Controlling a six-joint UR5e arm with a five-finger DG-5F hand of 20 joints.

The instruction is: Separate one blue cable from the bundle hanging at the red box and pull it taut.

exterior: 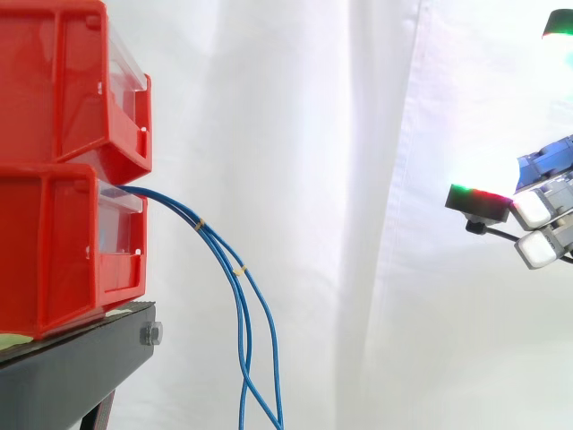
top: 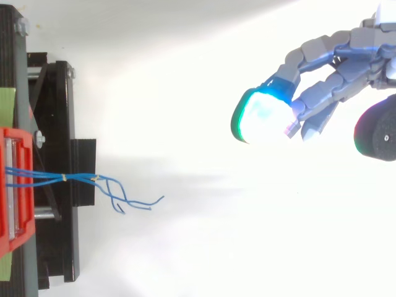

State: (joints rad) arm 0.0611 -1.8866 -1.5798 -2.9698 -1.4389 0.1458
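Fingertips (top: 263, 114): thick pads. In the top view the foremost one glows white with a cyan and green rim. In the side view one dark pad shows a green and red upper edge.
Fingers: extended and loosely relaxed, pointing toward the bins, with nothing between them.
Hand (top: 337, 68): at the right side of both views, in open air before the curtain. It touches nothing and is well apart from the cables.
Blue cables (exterior: 237, 278): a small bundle of thin strands coming out of the front of the lower bin. They arch outward and hang down slack past the edge of the stand.
Ties (exterior: 201, 223): two small yellowish bands around the bundle, one near the bin and one further down.
Cable ends (top: 139, 204): in the top view the strands fan apart beyond the second tie, loose and wavy.
Lower red bin (exterior: 54, 242): rests on the stand, and the cables come from its opening.
Upper red bin (exterior: 63, 81): stacked directly on the lower one.
Black stand (exterior: 72, 367): carries both bins at the left.
White curtain (exterior: 358, 179): the backdrop behind everything.
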